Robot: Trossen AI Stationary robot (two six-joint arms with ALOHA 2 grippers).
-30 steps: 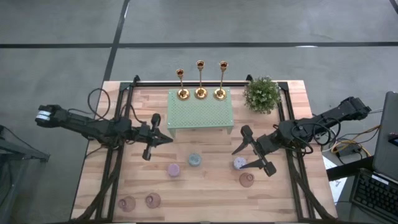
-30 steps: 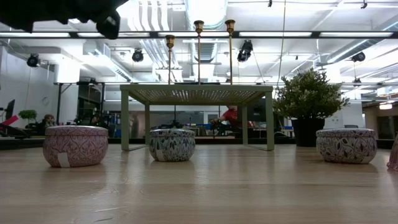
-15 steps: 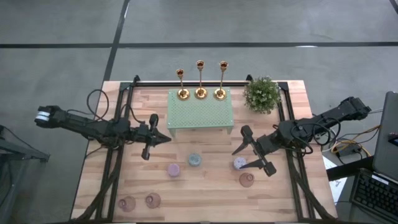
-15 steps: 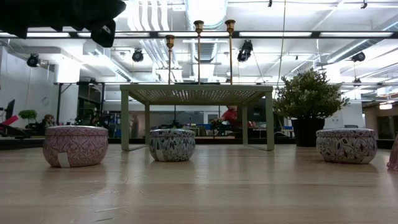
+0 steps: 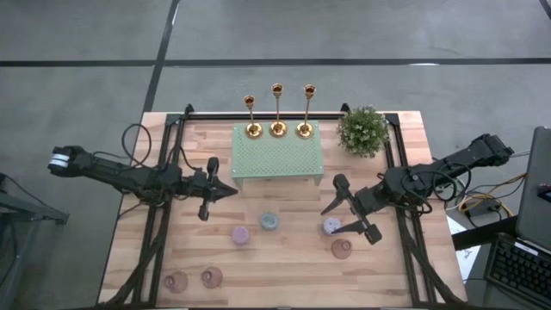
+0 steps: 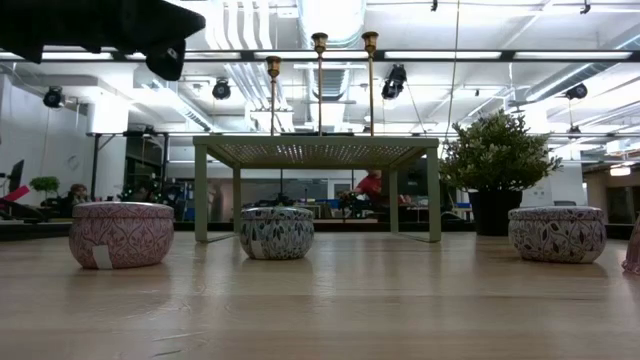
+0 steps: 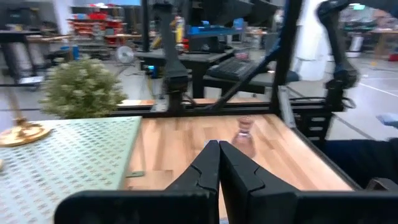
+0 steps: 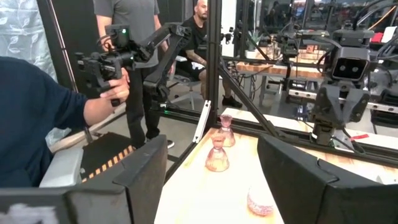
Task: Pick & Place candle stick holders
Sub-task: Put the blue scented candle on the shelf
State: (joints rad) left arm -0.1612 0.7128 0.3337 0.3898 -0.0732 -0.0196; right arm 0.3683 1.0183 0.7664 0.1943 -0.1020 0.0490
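High view: right hand spread beside lilac holder.

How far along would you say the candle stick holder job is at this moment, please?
Done: three shiny gold slim-stemmed candlesticks stand at the back edge of the pale green perforated stand. In hand: nothing; the left gripper is shut and empty, and the right gripper hangs open high above the table. Left: six small pastel holders lie on the wooden table.
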